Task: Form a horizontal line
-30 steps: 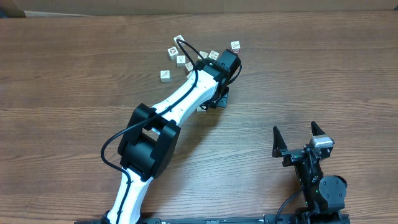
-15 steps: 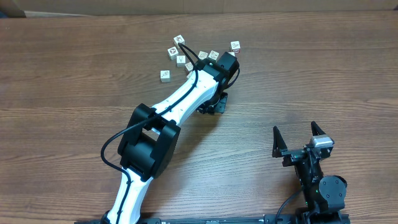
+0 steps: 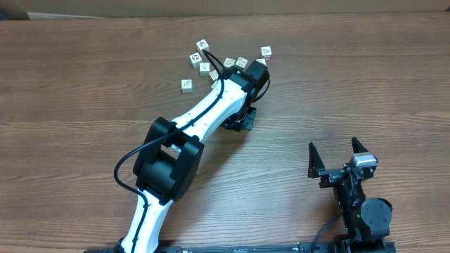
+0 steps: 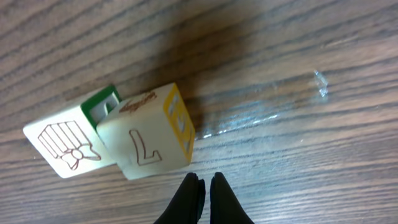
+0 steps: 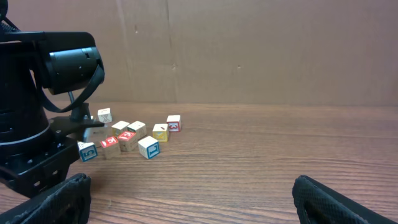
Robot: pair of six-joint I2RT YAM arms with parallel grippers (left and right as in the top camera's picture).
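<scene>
The picture cubes (image 3: 204, 67) lie in a loose cluster at the upper middle of the overhead frame. Some touch and some sit apart, and they do not form one straight row. In the right wrist view the same group sits at left centre. A red-faced cube (image 5: 127, 137) lies among cream ones there, and a blue-marked cube (image 5: 148, 147) is nearest the camera.

In the left wrist view two cubes press together at the left of the frame, both turned at an angle. The L cube (image 4: 152, 134) has a yellow side, and the gift cube (image 4: 65, 146) has a green one.

The left end effector (image 4: 205, 179) is closed, its dark tips together at the bottom centre, and it grips nothing. The tips sit just below the L cube, and I cannot tell whether they touch it.

Overhead, the left arm (image 3: 204, 116) runs diagonally from the lower left up to the cluster and covers part of it. The right end effector (image 3: 334, 151) stands at the lower right, well apart from the cubes. Its fingers are spread wide with nothing between them. Everything rests on a wood-grain table (image 3: 84, 84).
</scene>
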